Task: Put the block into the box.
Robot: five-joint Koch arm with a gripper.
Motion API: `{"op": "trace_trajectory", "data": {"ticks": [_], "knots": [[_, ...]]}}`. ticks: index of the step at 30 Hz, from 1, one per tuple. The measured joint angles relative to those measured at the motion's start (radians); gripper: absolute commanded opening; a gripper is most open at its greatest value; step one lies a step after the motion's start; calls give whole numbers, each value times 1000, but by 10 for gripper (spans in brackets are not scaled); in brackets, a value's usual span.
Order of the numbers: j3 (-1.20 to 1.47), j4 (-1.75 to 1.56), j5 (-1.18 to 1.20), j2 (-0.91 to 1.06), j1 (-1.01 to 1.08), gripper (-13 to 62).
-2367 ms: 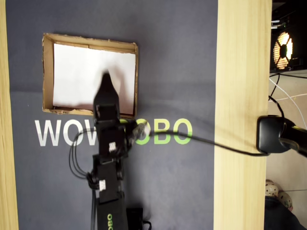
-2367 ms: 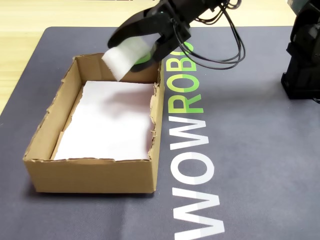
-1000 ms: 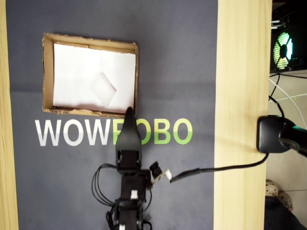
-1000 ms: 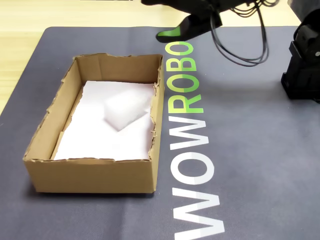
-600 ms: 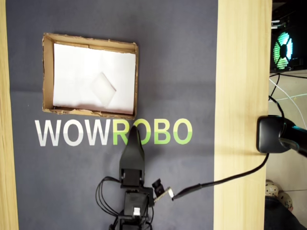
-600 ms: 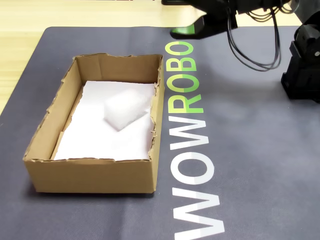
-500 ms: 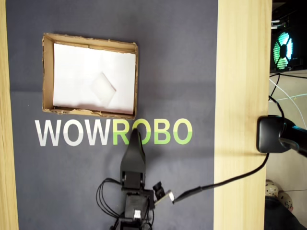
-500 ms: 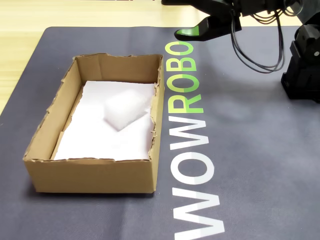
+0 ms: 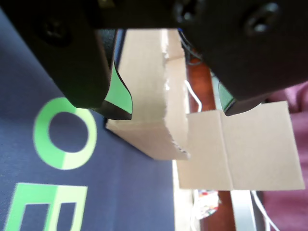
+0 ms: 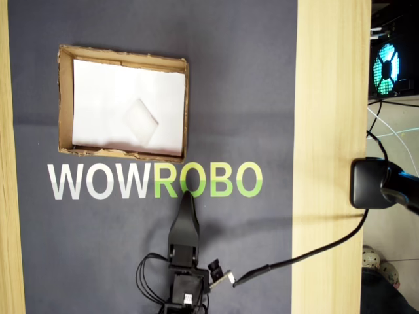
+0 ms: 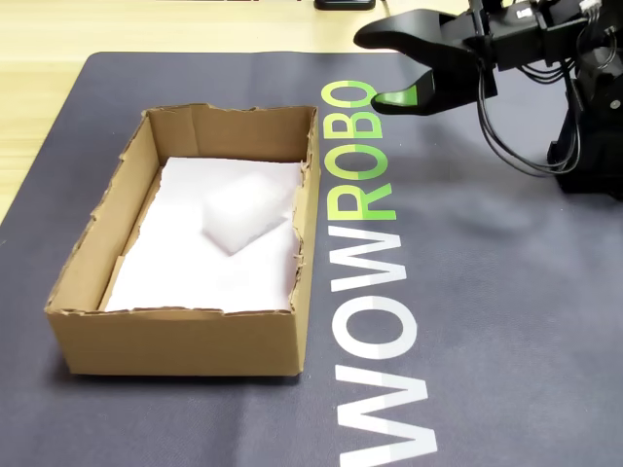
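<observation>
The light wooden table (image 10: 330, 98) carries a dark grey rectangular mat (image 11: 506, 321) printed with the white and green lettering "WOWROBO" (image 10: 154, 180). The lettering serves as the landmark below.

The shallow rectangular brown cardboard box (image 11: 175, 341) with ragged torn top edges sits on the mat just beside the lettering, on its white-letter half; in the overhead view the box (image 10: 64, 98) lies directly above the letters "WOW" and "R", with its long axis parallel to the line of text. A flat white paper sheet (image 11: 175, 268) lines the box bottom. In the wrist view, only a torn corner of the box wall (image 9: 154, 106) shows, beyond the green "O".

The black robot arm (image 10: 183, 288) enters the overhead view from the bottom edge, on the opposite side of the lettering from the box, and points toward the first "O" of "ROBO". A black cable (image 10: 308, 252) runs from the arm across the table to a black unit at the right edge.

The small white foam-like rectangular block (image 11: 245, 210) lies inside the box on the paper sheet, roughly central and nearer the wall that faces the lettering. In the overhead view the block (image 10: 142, 122) sits turned diagonally to the box walls, with its corners pointing toward the walls.

The fingers (image 11: 387, 70) hang above the green end of the lettering, well apart from the box. They are spread apart and carry nothing; the wrist view shows the gap (image 9: 175, 109) between the two green-padded tips.
</observation>
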Motion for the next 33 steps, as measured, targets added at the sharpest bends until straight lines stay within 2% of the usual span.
{"op": "trace_trajectory", "data": {"ticks": [14,33], "knots": [[161,-287,6,0,2,345],[167,-316,74,0,-5,347]]}}
